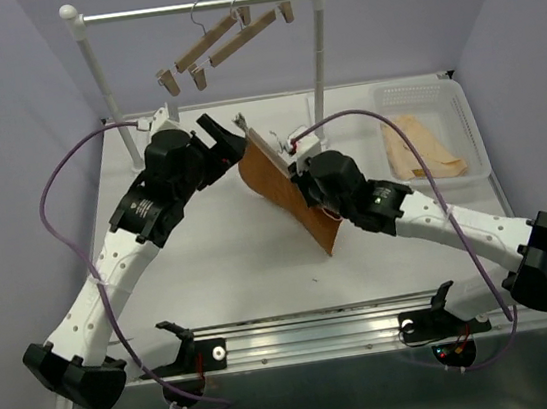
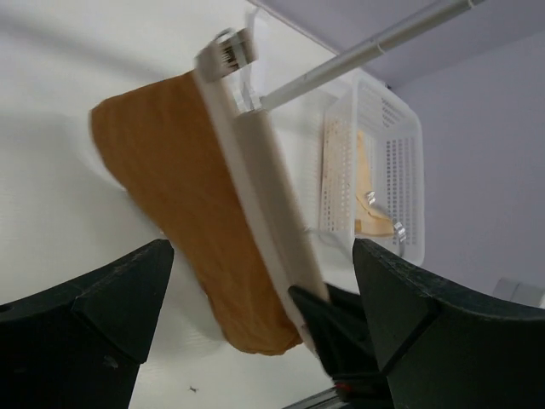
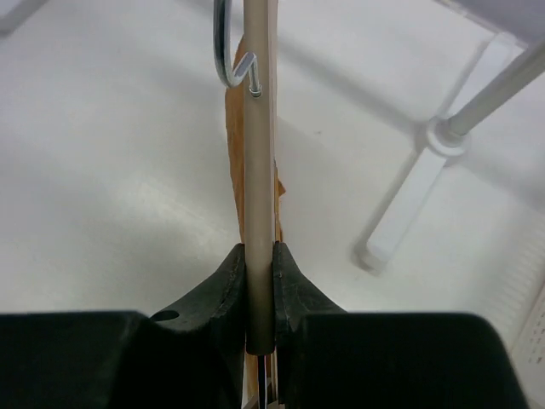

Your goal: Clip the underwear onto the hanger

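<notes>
The hanger point(image 1: 268, 148) is held tilted above the table, its light bar pinched between the jaws of my right gripper point(image 1: 302, 175), which is shut on it. The rust-brown underwear point(image 1: 288, 202) hangs along the bar. In the right wrist view the bar point(image 3: 258, 153) runs straight up from the gripper point(image 3: 259, 256), with the wire hook point(image 3: 226, 60) at the top and a strip of underwear point(image 3: 232, 162) behind it. My left gripper point(image 1: 228, 140) stands wide open just left of the hanger's far end. Its wrist view shows the underwear point(image 2: 192, 230), the bar point(image 2: 266, 204) and an end clip point(image 2: 226, 53) ahead of the gripper point(image 2: 262, 251).
A white clothes rack point(image 1: 195, 6) at the back carries two more wooden hangers point(image 1: 222, 42). A white basket point(image 1: 470, 128) at the right holds cream garments point(image 1: 425, 147). The rack's foot point(image 3: 409, 204) lies close to the right of the right gripper.
</notes>
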Tool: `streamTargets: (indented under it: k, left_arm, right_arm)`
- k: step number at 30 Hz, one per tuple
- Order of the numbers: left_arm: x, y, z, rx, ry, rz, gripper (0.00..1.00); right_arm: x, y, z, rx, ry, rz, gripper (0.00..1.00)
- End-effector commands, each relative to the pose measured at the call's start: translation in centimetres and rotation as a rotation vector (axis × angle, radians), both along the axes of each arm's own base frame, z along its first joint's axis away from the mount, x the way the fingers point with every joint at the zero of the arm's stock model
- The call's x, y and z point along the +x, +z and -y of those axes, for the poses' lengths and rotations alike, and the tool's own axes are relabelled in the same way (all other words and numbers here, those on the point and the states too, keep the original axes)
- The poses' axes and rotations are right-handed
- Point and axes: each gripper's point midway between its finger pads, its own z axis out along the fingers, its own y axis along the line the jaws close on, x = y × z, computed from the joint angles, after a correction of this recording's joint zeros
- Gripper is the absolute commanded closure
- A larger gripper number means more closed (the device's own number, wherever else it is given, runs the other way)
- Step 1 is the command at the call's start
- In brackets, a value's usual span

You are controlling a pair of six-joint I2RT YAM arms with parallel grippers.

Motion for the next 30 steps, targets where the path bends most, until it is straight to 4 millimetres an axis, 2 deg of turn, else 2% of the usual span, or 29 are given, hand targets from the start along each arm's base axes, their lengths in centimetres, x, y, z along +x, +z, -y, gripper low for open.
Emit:
streamTargets:
  k: [1, 2, 3, 5, 6, 7, 8, 9, 10, 11, 12, 13, 14, 15, 16, 17, 19, 20, 21, 23, 30]
  left_arm:
    - [-1.2, 2.5, -5.2, 0.023, 0.21, 0.076, 0.01]
    - [-1.8, 2.9, -6.3, 0.015, 0.247, 0.089, 0.01]
    - [-2.1, 1.7, -7.1, 0.036, 0.281, 0.064, 0.01]
    - [-2.6, 1.9, -8.8, 0.046, 0.348, 0.088, 0.01]
    - [-2.7, 1.6, -9.2, 0.05, 0.363, 0.088, 0.01]
    - [-2.8, 1.0, -9.5, 0.062, 0.376, 0.085, 0.01]
    - [-3.0, 1.1, -9.7, 0.058, 0.383, 0.093, 0.01]
    - [-3.0, 0.5, -10.0, 0.069, 0.392, 0.084, 0.01]
    - [-2.9, 0.2, -10.2, 0.076, 0.407, 0.082, 0.01]
    - [-3.0, 0.0, -10.4, 0.078, 0.415, 0.081, 0.01]
    - [-2.9, -0.5, -10.5, 0.083, 0.423, 0.075, 0.01]
    - [-2.8, -0.9, -10.5, 0.087, 0.424, 0.069, 0.01]
    - [-2.7, -1.1, -10.5, 0.091, 0.421, 0.071, 0.01]
    - [-2.7, -1.4, -10.3, 0.095, 0.416, 0.064, 0.01]
    - [-2.6, -2.0, -10.2, 0.099, 0.411, 0.051, 0.01]
    - [-2.5, -2.3, -10.0, 0.1, 0.403, 0.048, 0.01]
    - [-2.4, -3.1, -10.0, 0.105, 0.409, 0.03, 0.01]
    - [-2.4, -3.3, -9.9, 0.106, 0.408, 0.026, 0.01]
    - [-2.3, -3.6, -9.9, 0.117, 0.406, 0.024, 0.01]
    - [-2.2, -4.0, -10.0, 0.132, 0.409, 0.012, 0.01]
    - [-2.3, -4.7, -9.9, 0.13, 0.408, -0.003, 0.01]
  right_arm:
    - [3.6, 4.5, 2.7, 0.093, -0.144, 0.0, 0.99]
    - [4.2, 5.9, 3.0, 0.112, -0.162, 0.004, 0.99]
    - [5.1, 6.0, 3.4, 0.097, -0.187, 0.002, 0.99]
    - [6.1, 7.1, 4.0, 0.067, -0.223, 0.022, 0.99]
    - [6.9, 9.6, 4.1, 0.091, -0.233, 0.054, 0.99]
    - [7.5, 9.5, 3.3, 0.077, -0.222, 0.046, 0.99]
    - [8.4, 10.0, 3.9, 0.072, -0.238, 0.049, 0.99]
    - [8.8, 12.0, 3.4, 0.093, -0.224, 0.082, 0.99]
    - [9.2, 12.7, 3.2, 0.088, -0.221, 0.098, 0.99]
    - [10.0, 12.3, 2.8, 0.033, -0.209, 0.11, 0.99]
    - [10.6, 12.8, 2.9, 0.024, -0.213, 0.121, 0.99]
    - [11.3, 15.0, 3.0, 0.035, -0.212, 0.161, 0.99]
    - [12.2, 14.4, 2.8, 0.014, -0.215, 0.147, 0.99]
    - [13.2, 15.0, 3.6, 0.016, -0.239, 0.153, 0.99]
    - [13.8, 17.3, 4.0, 0.048, -0.26, 0.187, 0.99]
    - [14.9, 16.4, 4.0, 0.022, -0.269, 0.172, 0.99]
    - [16.2, 17.0, 4.8, 0.023, -0.285, 0.185, 0.99]
    - [16.5, 18.2, 5.1, 0.044, -0.29, 0.203, 0.99]
    - [17.5, 17.9, 5.3, 0.043, -0.3, 0.197, 0.99]
    - [18.4, 18.9, 5.6, 0.069, -0.317, 0.209, 0.99]
    - [20.2, 21.1, 6.2, 0.126, -0.317, 0.247, 0.99]
